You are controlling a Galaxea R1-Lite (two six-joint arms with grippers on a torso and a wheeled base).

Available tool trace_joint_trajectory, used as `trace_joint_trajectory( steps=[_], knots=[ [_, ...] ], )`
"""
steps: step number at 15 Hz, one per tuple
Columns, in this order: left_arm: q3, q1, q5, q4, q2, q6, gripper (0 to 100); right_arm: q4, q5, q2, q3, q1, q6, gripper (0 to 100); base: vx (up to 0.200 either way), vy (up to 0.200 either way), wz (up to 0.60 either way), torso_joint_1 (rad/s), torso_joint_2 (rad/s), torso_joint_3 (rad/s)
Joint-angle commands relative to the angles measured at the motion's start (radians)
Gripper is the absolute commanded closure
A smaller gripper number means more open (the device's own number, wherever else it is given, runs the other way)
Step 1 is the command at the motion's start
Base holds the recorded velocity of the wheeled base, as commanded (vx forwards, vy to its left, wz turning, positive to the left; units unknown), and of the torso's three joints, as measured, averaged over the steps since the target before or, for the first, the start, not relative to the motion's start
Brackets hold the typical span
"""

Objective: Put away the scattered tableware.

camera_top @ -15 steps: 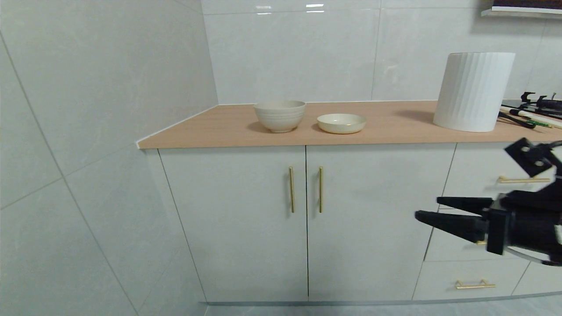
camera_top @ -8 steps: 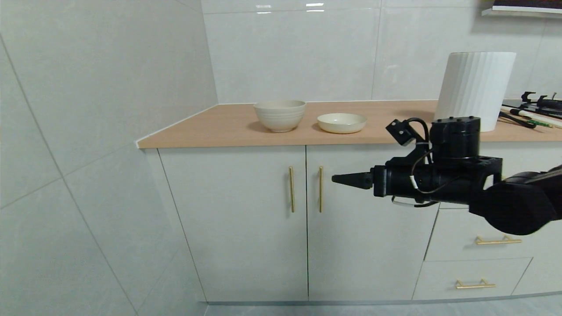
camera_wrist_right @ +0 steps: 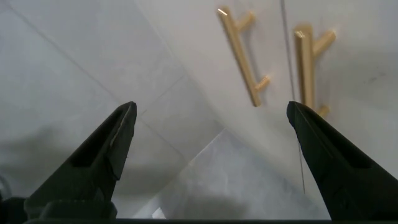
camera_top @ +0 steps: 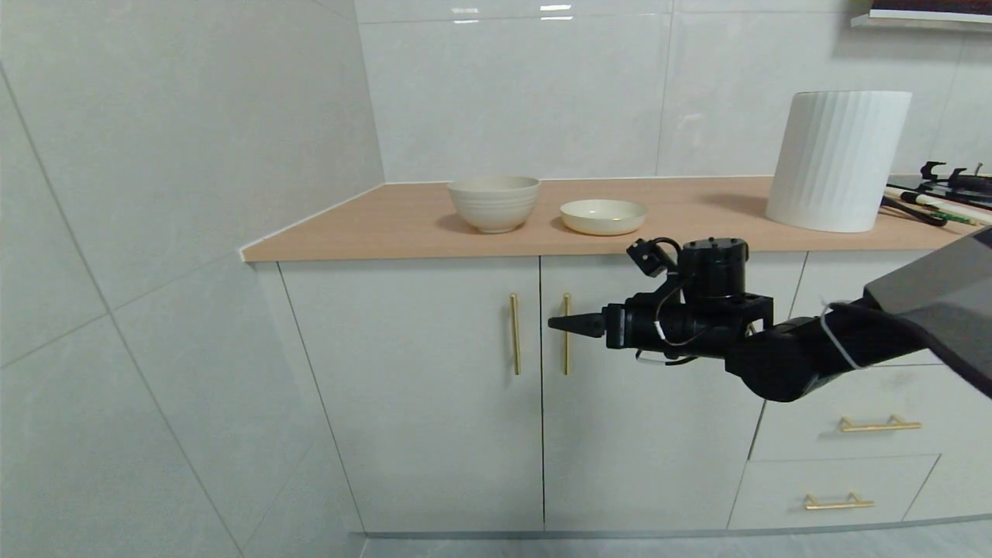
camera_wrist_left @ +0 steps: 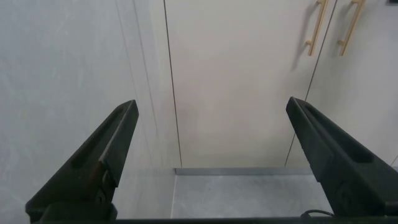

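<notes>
Two pieces, head view: a bowl [camera_top: 494, 203] and a shallow dish [camera_top: 603, 216] sit near each other but apart on the wooden countertop [camera_top: 372, 229], above a closed pair of cabinet doors.
Right arm, head view: the right gripper [camera_top: 556, 323] is level with the right door handle [camera_top: 566, 334], its tip just beside it; whether it touches I cannot tell.
Left wrist view: the left gripper [camera_wrist_left: 211, 107] has its fingers spread wide and is empty, facing the foot of the cabinet and the floor.
Right wrist view: the right gripper's fingers are spread wide with nothing between them, and both gold handles lie ahead, the left door handle [camera_wrist_right: 242, 56] nearer the middle.
Done so far: nothing, by my reading; both pieces are on the top and the doors are shut.
Left to do: probably open a door, then move the bowl and the dish inside.
</notes>
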Motion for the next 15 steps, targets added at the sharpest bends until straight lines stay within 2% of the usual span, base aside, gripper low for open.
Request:
trace_joint_trajectory(
  steps=[1,7,11,15],
  knots=[
    [0.000,0.000,0.000,0.000,0.000,0.000,0,-0.011,-0.001,0.090,-0.038,0.000,0.000,0,0.000,0.000,0.00,0.000,0.00,0.000],
    [0.000,0.000,0.000,0.000,0.000,0.000,0,-0.019,-0.029,0.143,-0.086,-0.004,0.015,0,0.000,0.000,0.00,0.000,0.00,0.000],
    [0.000,0.000,0.000,0.000,0.000,0.000,0,-0.101,-0.047,0.198,-0.123,-0.004,0.057,0,0.000,0.000,0.00,0.000,0.00,0.000],
    [0.000,0.000,0.000,0.000,0.000,0.000,0,-0.115,-0.056,0.219,-0.144,-0.001,0.077,0,0.000,0.000,0.00,0.000,0.00,0.000]
  ],
)
